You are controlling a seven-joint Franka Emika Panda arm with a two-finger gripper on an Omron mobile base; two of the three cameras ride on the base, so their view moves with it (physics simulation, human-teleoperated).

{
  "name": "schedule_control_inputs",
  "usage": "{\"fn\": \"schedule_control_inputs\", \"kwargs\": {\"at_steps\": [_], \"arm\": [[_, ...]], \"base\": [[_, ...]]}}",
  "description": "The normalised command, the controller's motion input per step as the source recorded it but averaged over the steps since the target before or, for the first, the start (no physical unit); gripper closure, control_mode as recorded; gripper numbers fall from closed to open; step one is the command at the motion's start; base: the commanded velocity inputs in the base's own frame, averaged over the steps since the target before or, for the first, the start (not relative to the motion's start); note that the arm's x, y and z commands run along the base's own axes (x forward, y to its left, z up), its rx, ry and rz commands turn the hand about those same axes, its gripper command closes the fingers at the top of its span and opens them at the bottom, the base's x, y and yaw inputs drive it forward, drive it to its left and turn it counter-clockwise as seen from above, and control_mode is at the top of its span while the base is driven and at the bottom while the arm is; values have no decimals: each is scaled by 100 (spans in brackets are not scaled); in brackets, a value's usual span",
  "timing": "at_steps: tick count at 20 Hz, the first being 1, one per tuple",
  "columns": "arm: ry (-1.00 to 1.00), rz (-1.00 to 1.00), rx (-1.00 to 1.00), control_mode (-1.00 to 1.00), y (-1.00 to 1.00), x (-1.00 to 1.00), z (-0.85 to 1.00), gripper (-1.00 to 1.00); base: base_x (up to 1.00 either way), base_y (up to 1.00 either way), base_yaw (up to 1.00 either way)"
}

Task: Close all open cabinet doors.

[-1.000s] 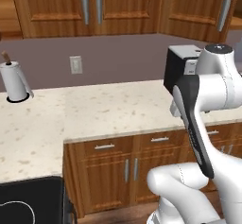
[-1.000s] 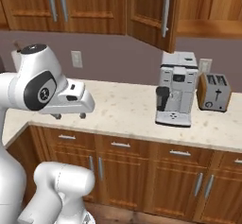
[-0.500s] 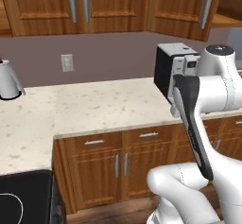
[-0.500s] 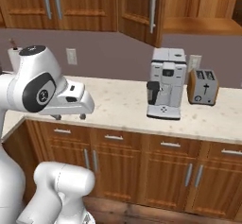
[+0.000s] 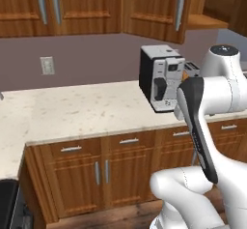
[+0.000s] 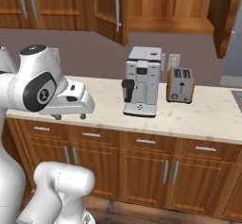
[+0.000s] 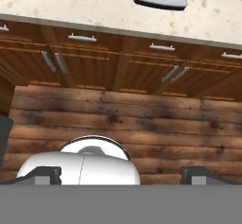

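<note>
Reddish-brown cabinet doors (image 6: 109,8) are seen ajar high above the pincer (image 7: 121,175), one swung out over the coffee machine (image 6: 141,81), another (image 6: 226,15) angled out further right. The pincer is held low beside the worktop (image 6: 208,116) edge, pointed down at the wooden floor (image 7: 142,124); its tips are spread wide apart, gripping nothing. Free room is left between worktop and doors.

Speckled beige counter (image 6: 208,119), coffee machine (image 6: 140,81) and toaster (image 6: 180,85) on it
</note>
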Motion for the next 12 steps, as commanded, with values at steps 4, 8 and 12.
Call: {"fn": "schedule_control_inputs", "kwargs": {"at_steps": [4,8,12], "arm": [[0,0,0,100,0,0,0,-100],[0,0,0,100,0,0,0,-100],[0,0,0,100,0,0,0,-100]], "base": [[22,-61,-5],[32,-62,-8],[47,-47,-3]]}}
